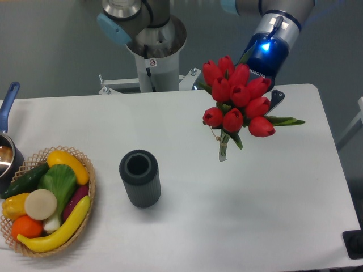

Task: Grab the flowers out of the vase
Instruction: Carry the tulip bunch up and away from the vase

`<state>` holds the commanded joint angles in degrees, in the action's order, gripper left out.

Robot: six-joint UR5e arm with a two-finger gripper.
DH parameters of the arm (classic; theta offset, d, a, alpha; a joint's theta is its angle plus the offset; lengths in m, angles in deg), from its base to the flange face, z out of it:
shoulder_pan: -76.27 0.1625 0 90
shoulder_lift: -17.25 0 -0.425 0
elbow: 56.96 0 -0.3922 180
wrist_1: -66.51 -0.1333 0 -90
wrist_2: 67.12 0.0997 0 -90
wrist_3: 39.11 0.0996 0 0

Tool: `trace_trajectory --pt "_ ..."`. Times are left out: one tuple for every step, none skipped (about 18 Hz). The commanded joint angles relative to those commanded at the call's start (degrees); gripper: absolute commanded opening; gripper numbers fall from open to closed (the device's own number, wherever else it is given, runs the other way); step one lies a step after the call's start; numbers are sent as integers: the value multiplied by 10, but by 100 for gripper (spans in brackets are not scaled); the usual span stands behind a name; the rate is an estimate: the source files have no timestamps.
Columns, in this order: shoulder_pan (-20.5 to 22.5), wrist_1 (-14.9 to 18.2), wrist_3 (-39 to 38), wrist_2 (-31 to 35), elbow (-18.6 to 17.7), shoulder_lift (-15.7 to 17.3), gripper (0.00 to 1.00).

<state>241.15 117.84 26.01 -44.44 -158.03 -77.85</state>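
Note:
The flowers [238, 99], a bunch of red tulip buds with green leaves and short stems, hang in the air over the right half of the table. My gripper [267, 102] is behind the bunch, mostly hidden by the buds, and is shut on the flowers; one dark finger [276, 100] shows at the right. The stems point down and clear the tabletop. The vase [139, 177], dark grey and ribbed, stands upright and empty at centre-left, well apart from the bunch.
A wicker basket [89, 195] of fruit and vegetables sits at the front left. A blue-handled pot [8, 122] is at the left edge. The arm's base [152, 42] rises behind the table's far edge.

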Motion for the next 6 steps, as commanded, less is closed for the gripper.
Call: trace_trajectory --pt "0 0 1 0 -1 1 47" --pt "0 0 0 0 -1 1 47" --pt "0 0 1 0 -1 0 47" --pt "0 0 1 3 0 0 47" --pt "0 0 1 9 0 -1 47" --pt "0 0 2 15 0 -1 47"
